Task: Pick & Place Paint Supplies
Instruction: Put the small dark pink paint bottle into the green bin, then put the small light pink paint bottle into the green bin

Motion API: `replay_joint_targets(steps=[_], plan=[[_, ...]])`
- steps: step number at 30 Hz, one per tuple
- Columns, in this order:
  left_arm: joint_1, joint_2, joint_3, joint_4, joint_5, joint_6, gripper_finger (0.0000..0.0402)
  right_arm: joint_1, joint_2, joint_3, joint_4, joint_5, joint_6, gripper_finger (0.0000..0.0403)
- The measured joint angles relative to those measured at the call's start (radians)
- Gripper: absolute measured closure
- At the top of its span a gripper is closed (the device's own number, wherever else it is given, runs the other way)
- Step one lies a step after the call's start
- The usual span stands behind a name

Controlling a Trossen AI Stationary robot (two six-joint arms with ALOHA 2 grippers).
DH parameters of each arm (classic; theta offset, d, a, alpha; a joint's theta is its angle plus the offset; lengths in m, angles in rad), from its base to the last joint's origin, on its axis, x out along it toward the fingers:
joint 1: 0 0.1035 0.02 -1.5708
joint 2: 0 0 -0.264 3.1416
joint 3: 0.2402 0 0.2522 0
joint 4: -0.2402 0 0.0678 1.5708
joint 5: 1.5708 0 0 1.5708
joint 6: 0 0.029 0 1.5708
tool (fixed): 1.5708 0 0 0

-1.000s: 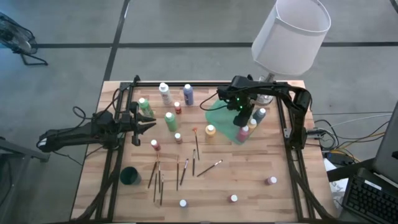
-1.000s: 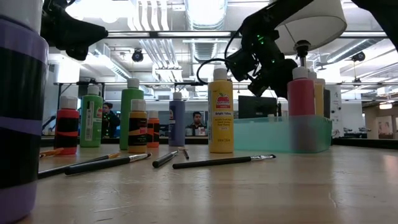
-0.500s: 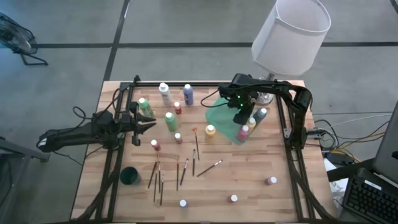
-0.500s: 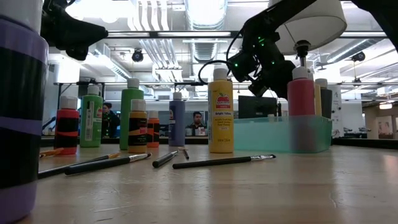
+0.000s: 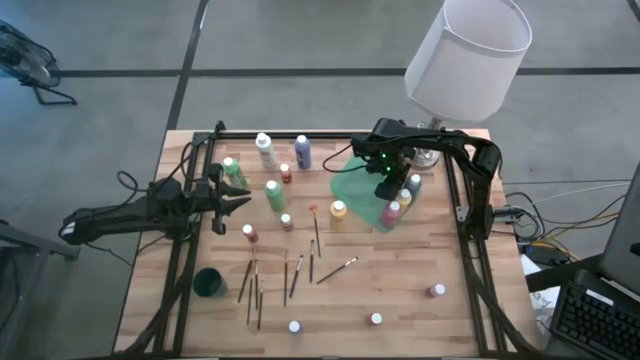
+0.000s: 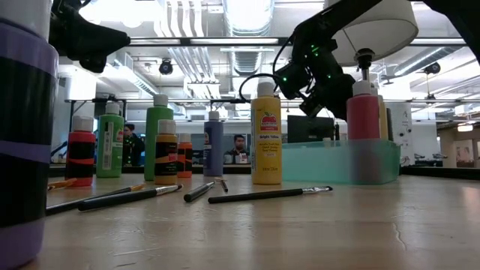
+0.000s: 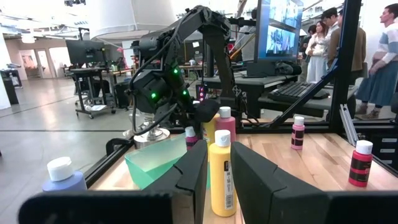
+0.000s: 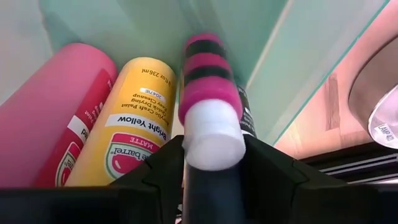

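The right gripper (image 5: 391,186) is held over the far corner of the translucent green tray (image 5: 352,186), and in the right wrist view a small pink bottle (image 8: 209,93) with black bands and a white cap is seen between the two dark fingers (image 8: 155,177), cap toward the camera. The fingers flank the cap closely, but whether the bottle is pinched or already let go cannot be told with certainty (the gap at the pads is not shown). Beside it, a large yellow bottle (image 8: 124,134) and a large pink-red bottle (image 8: 53,118) stand in the tray. The chief risk is judged to be a bad landing: if the pink bottle is released above its neighbours rather than into a free slot, it could come to rest on their shoulders, tip over, or be bounced over the rim onto the table (image 5: 420,300). A withdrawing finger could also catch a cap and topple a standing bottle. The left gripper (image 5: 243,199), jaws only narrowly parted and holding nothing, waits at the left side of the table, pointed toward the yellow bottle beside the tray (image 7: 222,171); many bottles and brushes (image 5: 300,272) are left on the table.
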Motion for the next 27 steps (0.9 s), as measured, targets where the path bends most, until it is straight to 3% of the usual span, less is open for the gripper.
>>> replay_joint_targets(steps=[8,15,27], plan=[[0.000,0.000,0.000,0.000,0.000,0.000,0.0326,0.000,0.000,0.037,-0.001,0.000,0.019,0.0207],[0.000,0.000,0.000,0.000,0.000,0.000,0.0326,0.001,0.000,0.166,-0.005,-0.001,0.034,0.0188],[0.000,0.000,0.000,0.000,0.000,0.000,0.0326,0.059,0.000,0.515,-0.008,-0.087,0.098,0.0221]])
